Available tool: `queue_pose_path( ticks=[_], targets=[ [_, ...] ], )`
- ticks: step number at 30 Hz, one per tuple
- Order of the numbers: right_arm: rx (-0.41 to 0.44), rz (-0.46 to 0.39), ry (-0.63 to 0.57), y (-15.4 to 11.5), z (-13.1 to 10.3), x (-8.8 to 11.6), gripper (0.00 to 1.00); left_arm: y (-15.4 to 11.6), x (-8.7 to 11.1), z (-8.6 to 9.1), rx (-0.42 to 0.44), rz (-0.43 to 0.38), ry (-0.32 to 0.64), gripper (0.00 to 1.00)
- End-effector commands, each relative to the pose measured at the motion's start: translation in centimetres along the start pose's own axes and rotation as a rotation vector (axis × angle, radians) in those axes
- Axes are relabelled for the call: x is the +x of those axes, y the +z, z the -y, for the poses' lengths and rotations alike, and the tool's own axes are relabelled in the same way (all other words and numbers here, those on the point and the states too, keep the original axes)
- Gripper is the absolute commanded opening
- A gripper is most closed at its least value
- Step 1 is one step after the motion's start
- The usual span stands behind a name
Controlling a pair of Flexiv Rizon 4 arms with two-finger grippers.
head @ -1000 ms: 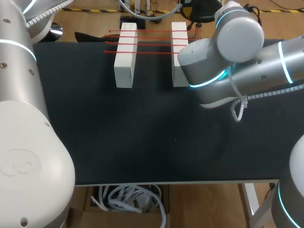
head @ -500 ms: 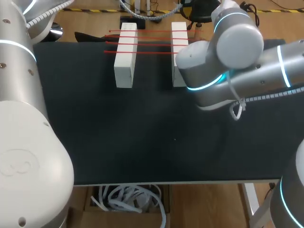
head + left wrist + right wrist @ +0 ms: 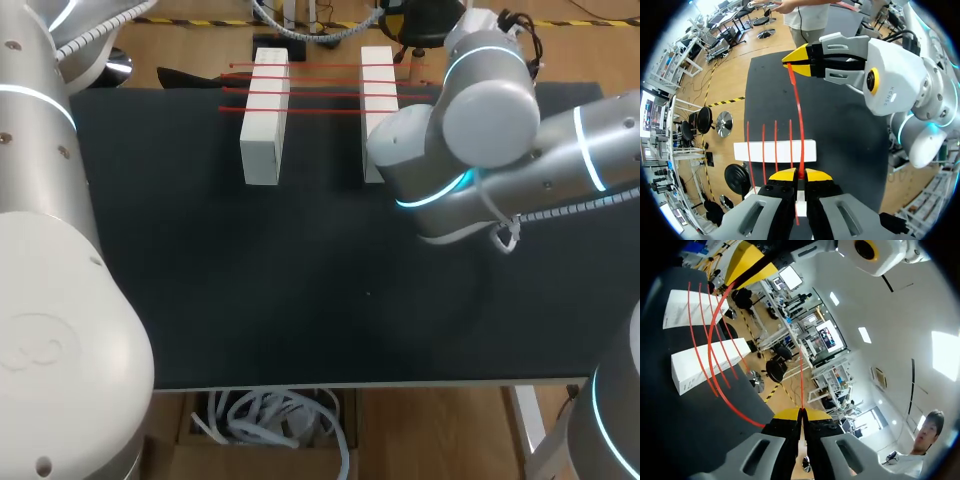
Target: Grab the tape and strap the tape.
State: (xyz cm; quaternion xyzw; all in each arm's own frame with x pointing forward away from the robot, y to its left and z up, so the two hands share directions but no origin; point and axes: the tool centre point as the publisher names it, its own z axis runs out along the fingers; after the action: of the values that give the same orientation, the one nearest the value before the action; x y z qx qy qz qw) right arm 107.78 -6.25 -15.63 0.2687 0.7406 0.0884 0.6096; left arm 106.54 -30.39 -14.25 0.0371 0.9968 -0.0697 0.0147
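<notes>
Spanning the air between two robot arms, a thin red tape [image 3: 799,125] is held at both ends above a black bench [image 3: 250,290]. At the left, the left jaws are clamped on one end, their yellow tips pinched against it from both sides. Further along, a left block [image 3: 264,120] and a right block [image 3: 377,75], both white, stand apart on the bench and are bridged by four red strips [image 3: 310,95] laid side by side. From the left wrist, the held tape is seen passing over one block just beside the outermost strip. At the right, the right arm [image 3: 480,110] hangs over the right block and partly hides it. The right jaws are clamped on the tape's other end. From that wrist the tape looks bowed, though true slack cannot be told.

A fifth strip is judged to be the step in hand. It would be done best if the tape is drawn taut first, kept parallel to the strips already down, and lowered level so both blocks are met together. Neither grip should be eased until the tape is seated, and twisting should be avoided.
</notes>
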Motion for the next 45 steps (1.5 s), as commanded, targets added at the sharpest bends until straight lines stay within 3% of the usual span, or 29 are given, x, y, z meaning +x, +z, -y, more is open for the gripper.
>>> queue_pose_path(
  ticks=[1, 15, 19, 22, 24, 27, 33, 45],
  targets=[
    [0.015, 0.016, -0.011, 0.2, -0.1, 0.4, 0.00, -0.1, -0.1, 0.1, -0.005, -0.003, -0.001, 0.00],
    [-0.006, 0.062, -0.099, 0.3, -0.6, 0.3, 0.00, -0.1, -0.1, 0.1, -0.005, -0.003, -0.001, 0.00],
    [0.007, 0.050, -0.065, 0.4, -0.6, 0.4, 0.00, -0.1, -0.1, 0.1, -0.005, -0.003, -0.001, 0.00],
    [0.046, 0.020, 0.035, 0.8, -0.2, 0.4, 0.00, -0.1, -0.1, 0.1, -0.005, -0.003, -0.001, 0.00],
    [0.040, 0.041, 0.029, 0.6, -0.1, 0.3, 0.00, -0.1, -0.1, 0.1, -0.005, -0.003, -0.001, 0.00],
    [0.110, -0.011, 0.166, 0.4, 0.4, 0.5, 0.00, -0.1, -0.1, 0.1, -0.005, -0.003, -0.001, 0.00],
    [0.152, -0.018, 0.223, 0.4, 1.0, 0.6, 0.00, -0.1, -0.1, 0.1, -0.005, -0.003, -0.001, 0.00],
    [0.149, -0.053, 0.173, -0.1, 1.3, 1.3, 0.00, -0.1, -0.1, 0.1, -0.005, -0.003, -0.001, 0.00]
  ],
)
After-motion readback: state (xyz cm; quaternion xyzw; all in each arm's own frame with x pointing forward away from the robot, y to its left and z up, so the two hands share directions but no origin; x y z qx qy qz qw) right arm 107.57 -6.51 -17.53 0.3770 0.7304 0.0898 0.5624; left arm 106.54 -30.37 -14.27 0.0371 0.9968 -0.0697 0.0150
